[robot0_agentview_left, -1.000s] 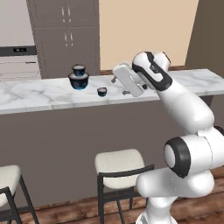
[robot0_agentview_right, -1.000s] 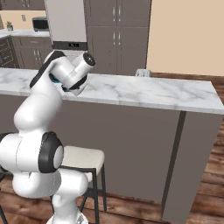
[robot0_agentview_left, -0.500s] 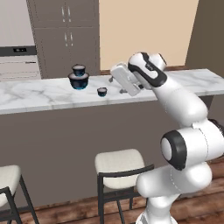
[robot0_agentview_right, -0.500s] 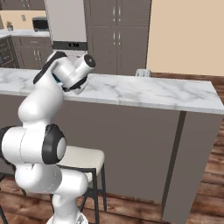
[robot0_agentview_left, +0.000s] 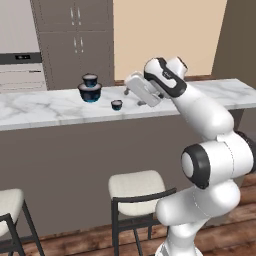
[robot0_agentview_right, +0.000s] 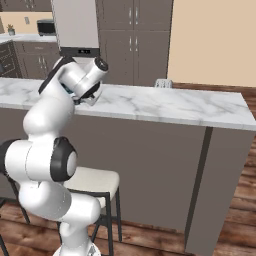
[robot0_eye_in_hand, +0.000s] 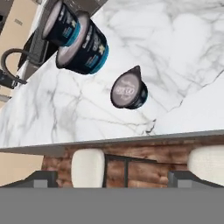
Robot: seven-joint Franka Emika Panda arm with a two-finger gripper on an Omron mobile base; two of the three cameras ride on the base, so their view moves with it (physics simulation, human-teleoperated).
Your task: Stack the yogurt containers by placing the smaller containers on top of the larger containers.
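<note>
Marble bench [robot0_agentview_left: 45, 107] carries the medium cup [robot0_agentview_left: 90, 79] stacked on the large [robot0_agentview_left: 90, 93], tiny cup [robot0_agentview_left: 116, 104] loose nearby; my tool [robot0_agentview_left: 129, 86], spread and empty, risks toppling it if misaligned.

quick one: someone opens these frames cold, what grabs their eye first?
Probably the big white arm reaching over the marble counter, its open gripper hanging just right of the cups. Next, the medium yogurt container already sitting on the large one, with the small container standing alone on the counter between that stack and the gripper.
</note>
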